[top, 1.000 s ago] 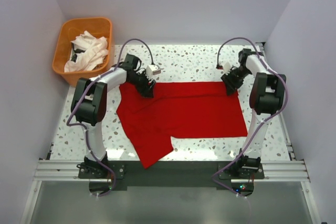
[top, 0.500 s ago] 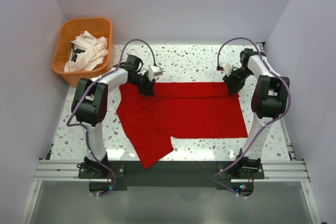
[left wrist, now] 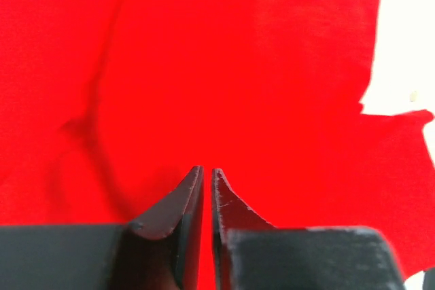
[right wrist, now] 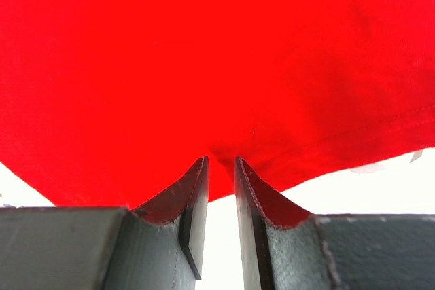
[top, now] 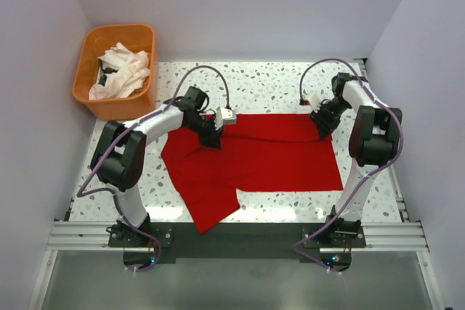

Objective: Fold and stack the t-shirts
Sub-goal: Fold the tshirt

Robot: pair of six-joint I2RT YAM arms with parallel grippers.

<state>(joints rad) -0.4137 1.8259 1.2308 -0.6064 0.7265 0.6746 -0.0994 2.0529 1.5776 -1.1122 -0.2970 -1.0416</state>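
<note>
- Top view: the red shirt (top: 269, 157) lies spread across the middle of the desk (top: 254, 85), long side running left to right.
- Its far edge is fairly straight. Its right edge is straight too, with a bare strip of desk beyond it.
- The near-left part hangs out as a slanted flap, and its tip crosses the desk's near edge.
- The left gripper (top: 216, 138) sits low on the far-left part of the shirt, in from the left edge, where the cloth is rumpled.
- The right gripper (top: 322, 127) is at the far-right corner, on the edge.
- Bare desk runs along the far side between the shirt and the back wall, and also left of the shirt.
- The basket (top: 116, 107) stands off the far-left corner, close beside the red shirt, with white shirts (top: 125, 69) heaped inside.
- Left wrist view: the left gripper (left wrist: 207, 171) is clenched to a thin slit with no cloth in it.
- The red shirt (left wrist: 238, 66) fills the view, with a dark crease at left and a stepped edge against pale desk (left wrist: 408, 32) at right.
- Right wrist view: the right gripper (right wrist: 221, 161) pinches the red shirt (right wrist: 204, 45) at its stitched hem, the cloth bunched at the tips.
- White desk (right wrist: 380, 188) shows below the hem.
</note>
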